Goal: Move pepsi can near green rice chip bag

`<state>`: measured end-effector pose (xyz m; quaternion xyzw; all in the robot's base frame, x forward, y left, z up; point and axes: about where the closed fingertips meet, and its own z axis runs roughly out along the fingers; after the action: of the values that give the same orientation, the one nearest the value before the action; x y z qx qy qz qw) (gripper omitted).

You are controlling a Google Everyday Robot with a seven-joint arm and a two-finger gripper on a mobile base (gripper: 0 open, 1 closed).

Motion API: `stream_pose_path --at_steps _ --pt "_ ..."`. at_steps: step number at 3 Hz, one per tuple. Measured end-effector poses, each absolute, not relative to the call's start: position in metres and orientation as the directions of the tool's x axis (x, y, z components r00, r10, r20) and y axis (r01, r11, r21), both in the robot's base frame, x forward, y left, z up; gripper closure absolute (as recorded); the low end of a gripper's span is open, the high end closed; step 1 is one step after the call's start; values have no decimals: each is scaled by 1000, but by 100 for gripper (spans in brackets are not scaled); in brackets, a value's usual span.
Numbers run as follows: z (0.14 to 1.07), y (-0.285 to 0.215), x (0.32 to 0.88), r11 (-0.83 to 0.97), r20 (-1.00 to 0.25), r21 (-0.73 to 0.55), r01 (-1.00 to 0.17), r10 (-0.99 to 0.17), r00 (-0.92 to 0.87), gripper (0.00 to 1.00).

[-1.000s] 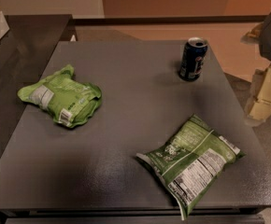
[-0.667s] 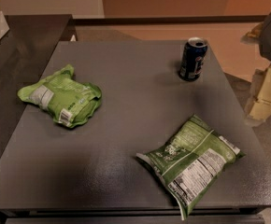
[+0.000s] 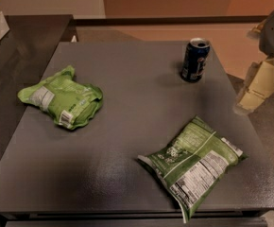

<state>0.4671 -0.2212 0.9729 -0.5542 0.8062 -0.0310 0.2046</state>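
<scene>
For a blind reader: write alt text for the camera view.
A pepsi can stands upright far right on the table, apart from the green rice chip bag at the left. A larger green bag lies in front; the gripper hangs beyond the right edge.

No wording can be read. The pepsi can (image 3: 194,60) shows only a round emblem. The green rice chip bag (image 3: 61,97) carries a whitish label and barcode tag, and the darker bag (image 3: 196,162) a white panel of illegible print. The pincer (image 3: 248,103) hangs right of the bench (image 3: 132,84).

Blue pepsi can (image 3: 194,60), cream end effector (image 3: 248,99)
</scene>
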Motion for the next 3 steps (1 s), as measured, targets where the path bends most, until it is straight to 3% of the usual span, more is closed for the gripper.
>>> stream_pose_path --at_steps 3 --pt "955 -223 574 540 -543 -255 -802 -766 -343 0"
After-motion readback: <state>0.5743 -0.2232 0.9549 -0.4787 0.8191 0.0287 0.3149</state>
